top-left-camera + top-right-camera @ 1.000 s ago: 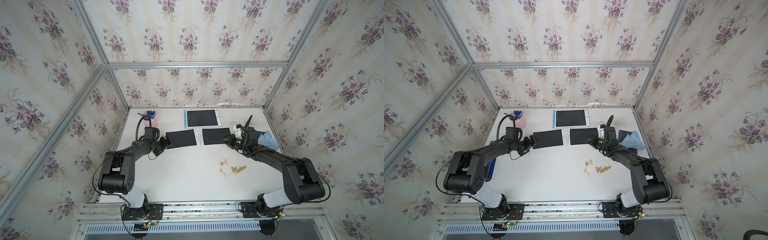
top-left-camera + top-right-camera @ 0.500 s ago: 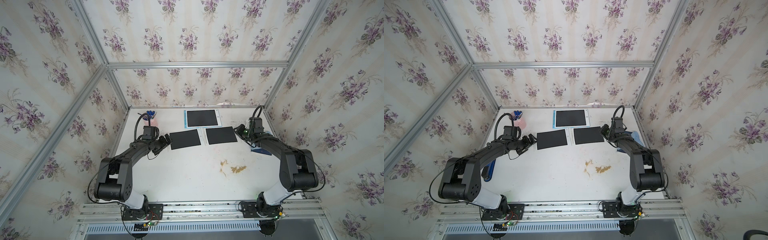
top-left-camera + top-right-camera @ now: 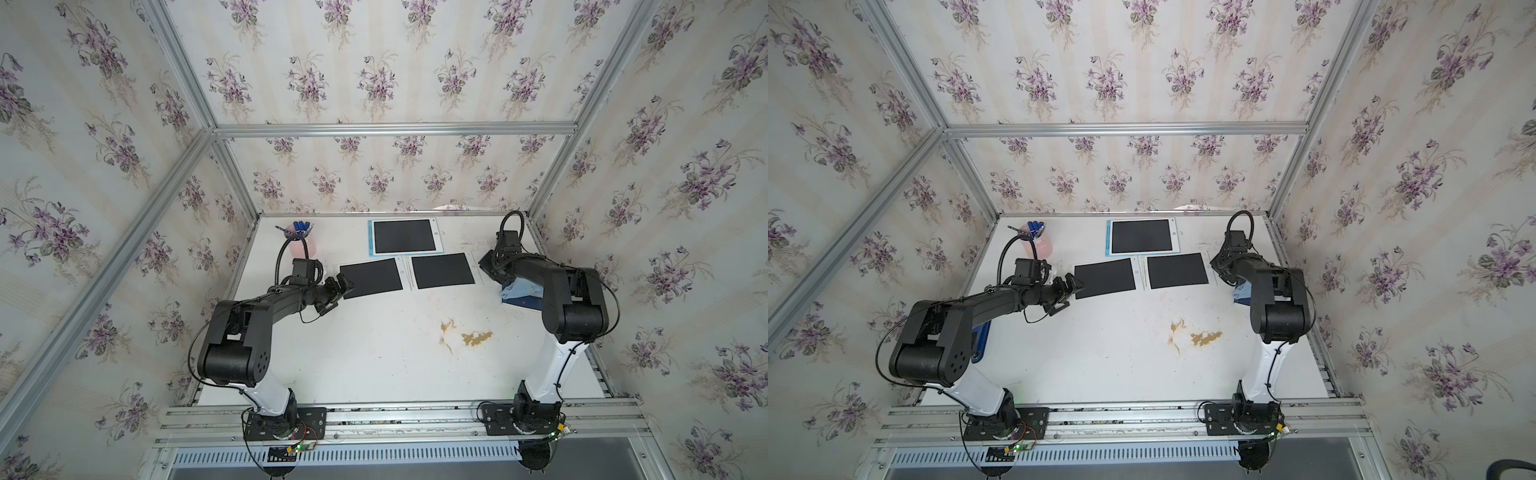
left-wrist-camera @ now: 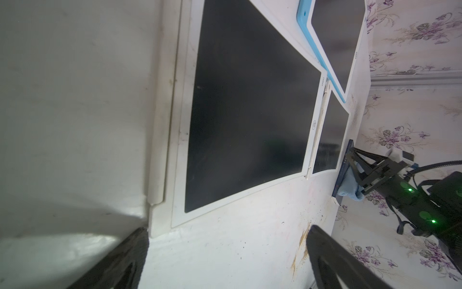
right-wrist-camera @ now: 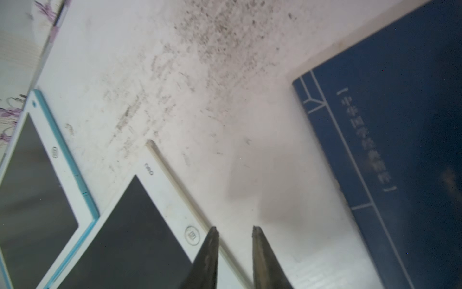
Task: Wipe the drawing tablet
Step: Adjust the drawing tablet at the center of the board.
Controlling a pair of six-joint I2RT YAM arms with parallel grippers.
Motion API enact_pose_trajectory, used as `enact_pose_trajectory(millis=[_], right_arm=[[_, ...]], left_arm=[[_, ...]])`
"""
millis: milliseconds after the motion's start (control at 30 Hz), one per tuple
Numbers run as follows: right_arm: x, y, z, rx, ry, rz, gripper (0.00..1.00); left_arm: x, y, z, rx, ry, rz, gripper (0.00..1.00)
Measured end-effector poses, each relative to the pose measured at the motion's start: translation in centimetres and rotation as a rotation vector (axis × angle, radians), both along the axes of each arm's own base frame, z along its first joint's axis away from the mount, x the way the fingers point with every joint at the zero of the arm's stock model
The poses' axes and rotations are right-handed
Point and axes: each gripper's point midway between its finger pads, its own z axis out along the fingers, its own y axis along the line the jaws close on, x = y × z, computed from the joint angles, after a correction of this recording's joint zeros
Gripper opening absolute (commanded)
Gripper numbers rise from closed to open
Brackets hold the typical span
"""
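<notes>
Drawing tablet [image 3: 443, 270] flat on desk [image 3: 374, 353] beside right hand [image 5: 235, 229], screen dark and unmarked; cloth [image 3: 517, 289] loose by book [image 5: 400, 125]; right hand slightly parted, empty; left hand [image 4: 227, 229] spread wide; wiping seemingly finished or unstarted.
</notes>
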Motion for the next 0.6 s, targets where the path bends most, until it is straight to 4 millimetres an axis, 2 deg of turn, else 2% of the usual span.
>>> enact_pose_trajectory(millis=[233,600], right_arm=[[0.7,1.5,-0.6,0.073,-0.072,0.068,0.25],[-0.1,4.2,-0.6,0.180,-0.136,0.156,0.25]], left_arm=[[0.7,1.8,0.1,-0.073,-0.027,0.039,1.00],[1.7,2.7,0.2,-0.086,-0.054,0.058,1.00]])
